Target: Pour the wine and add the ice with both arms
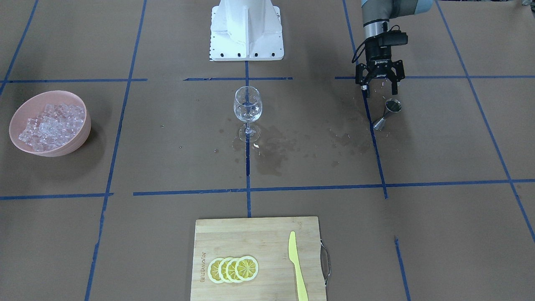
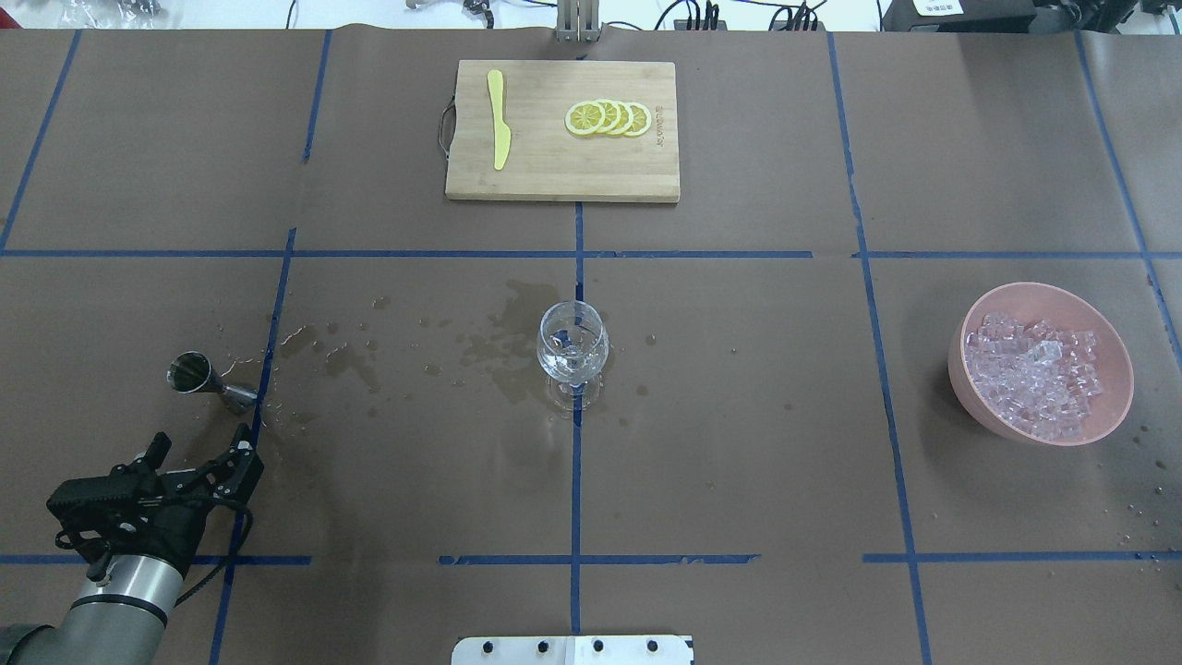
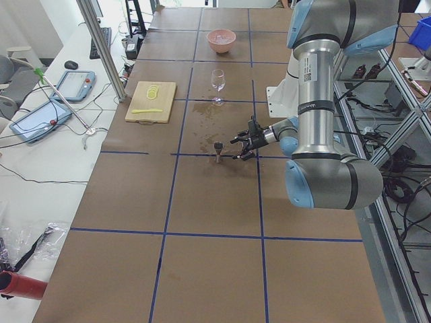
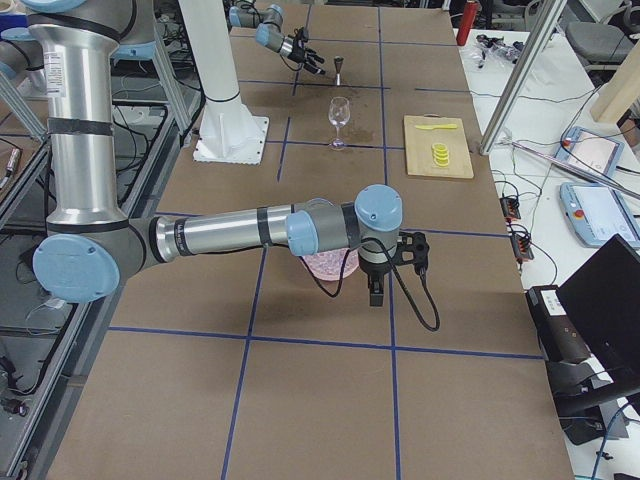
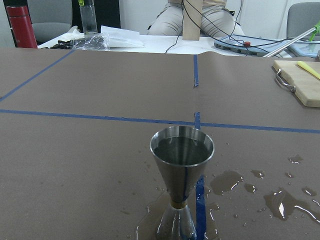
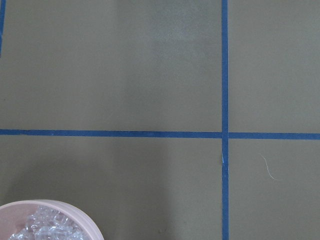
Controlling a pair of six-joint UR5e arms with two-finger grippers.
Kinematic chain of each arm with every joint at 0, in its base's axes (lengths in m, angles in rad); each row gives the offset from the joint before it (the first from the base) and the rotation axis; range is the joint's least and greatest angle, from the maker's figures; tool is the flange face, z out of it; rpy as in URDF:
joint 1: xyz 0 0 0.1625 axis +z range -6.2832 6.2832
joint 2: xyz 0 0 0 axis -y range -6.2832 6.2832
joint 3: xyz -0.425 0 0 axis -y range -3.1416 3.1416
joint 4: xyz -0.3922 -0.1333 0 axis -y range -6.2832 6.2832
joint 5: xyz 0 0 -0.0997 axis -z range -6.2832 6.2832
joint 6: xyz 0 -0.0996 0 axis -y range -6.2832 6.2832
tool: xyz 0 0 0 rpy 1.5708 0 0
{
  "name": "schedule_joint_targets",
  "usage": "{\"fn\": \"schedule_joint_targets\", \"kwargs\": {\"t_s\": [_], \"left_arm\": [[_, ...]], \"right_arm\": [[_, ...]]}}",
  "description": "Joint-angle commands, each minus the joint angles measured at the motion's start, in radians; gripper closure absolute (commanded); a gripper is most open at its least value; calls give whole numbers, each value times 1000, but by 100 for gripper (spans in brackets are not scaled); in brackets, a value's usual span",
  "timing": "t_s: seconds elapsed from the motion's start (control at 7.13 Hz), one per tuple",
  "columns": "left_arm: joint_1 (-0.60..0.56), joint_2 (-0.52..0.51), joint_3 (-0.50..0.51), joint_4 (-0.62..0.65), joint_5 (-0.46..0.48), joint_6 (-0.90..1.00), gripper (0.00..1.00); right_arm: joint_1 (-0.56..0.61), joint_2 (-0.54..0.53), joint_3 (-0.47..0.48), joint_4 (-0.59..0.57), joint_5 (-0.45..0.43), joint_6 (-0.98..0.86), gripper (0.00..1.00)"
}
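My left pincer [image 1: 379,91], spread, hangs beside the jigger [image 1: 387,113] on the worktop [image 1: 439,146]; I'd grip its slick narrow waist. Ice [image 1: 52,125] sits heaped in the bowl [image 1: 83,133], slippery. Right pincer [image 4: 375,292]: open and empty, high by the bowl.

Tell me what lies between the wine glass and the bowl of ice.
The overhead view shows only brown paper, one blue tape line and a few wet spots between the wine glass and the pink bowl of ice.
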Motion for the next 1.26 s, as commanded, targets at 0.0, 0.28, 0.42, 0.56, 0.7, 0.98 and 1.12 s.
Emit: {"fn": "schedule_joint_targets", "kwargs": {"t_s": [0.0, 0.28, 0.42, 0.56, 0.7, 0.98, 1.12], "left_arm": [[-15, -29, 47, 0, 28, 1, 0], [-55, -30, 66, -3, 51, 7, 0], [-68, -30, 81, -6, 51, 10, 0], [-72, -36, 95, -9, 51, 10, 0], [-72, -49, 101, -9, 51, 10, 0], [-90, -101, 142, -9, 51, 13, 0], [-95, -106, 147, -11, 51, 13, 0]], "right_arm": [[0, 0, 2, 0, 2, 2, 0], [0, 1, 2, 0, 2, 11, 0], [0, 1, 2, 0, 2, 13, 0], [0, 1, 2, 0, 2, 13, 0], [0, 0, 1, 0, 2, 13, 0], [0, 1, 2, 0, 2, 13, 0], [0, 1, 2, 0, 2, 13, 0]]}}
